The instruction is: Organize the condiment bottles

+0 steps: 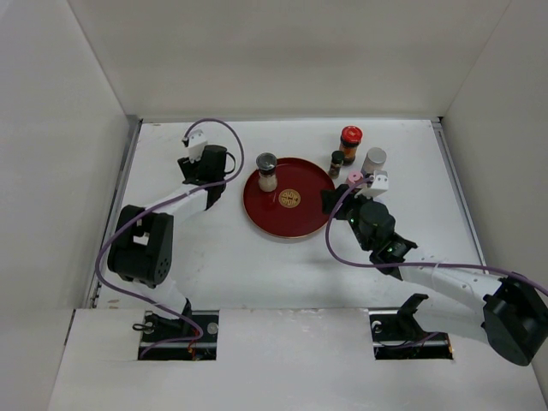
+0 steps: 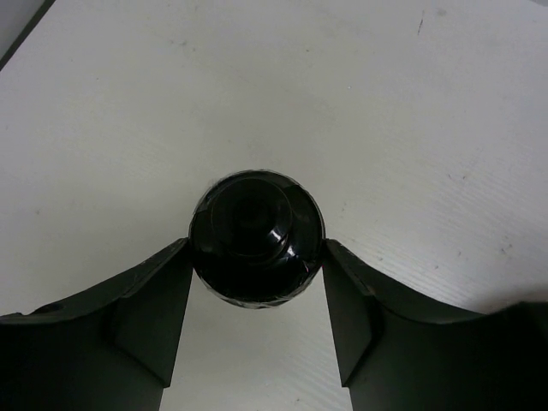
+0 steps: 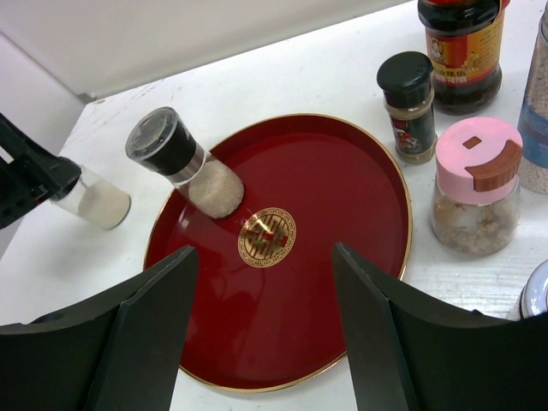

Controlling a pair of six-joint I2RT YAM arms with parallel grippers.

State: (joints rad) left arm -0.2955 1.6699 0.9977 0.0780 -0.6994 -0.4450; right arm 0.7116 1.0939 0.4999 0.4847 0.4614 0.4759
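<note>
Task progress: early. By my judgement, most of the sorting is yet to be done.
On the tray: only one bottle, a dark-capped grinder [image 1: 267, 171] with a pale body, stands upright on the far left part of the red tray [image 1: 295, 224].
In hand: a black-capped jar [image 3: 101, 202] with a pale, clear body is on the table side just left of the tray, apart from its rim.
Waiting at the right: a red-capped dark bottle [image 1: 351, 141], a small black-capped shaker [image 1: 336, 163], a white-capped bottle [image 1: 373, 160] and a pink-capped jar [image 1: 354, 178] are clustered on the table just beyond the tray's right rim. The right wrist view also shows a silvery cap [image 3: 535, 295] cut off at the frame edge.
Left gripper [image 2: 257, 257]: closed narrow around the black-capped jar, with both fingers [image 2: 167, 317] pressed against the sides of its cap. Whether the jar is lifted off the table cannot be told.
Right gripper [image 3: 264, 257]: jaws spread wide and holding nothing. It hovers over the near right part of the tray, with the pink-capped jar just off to its right.
</note>
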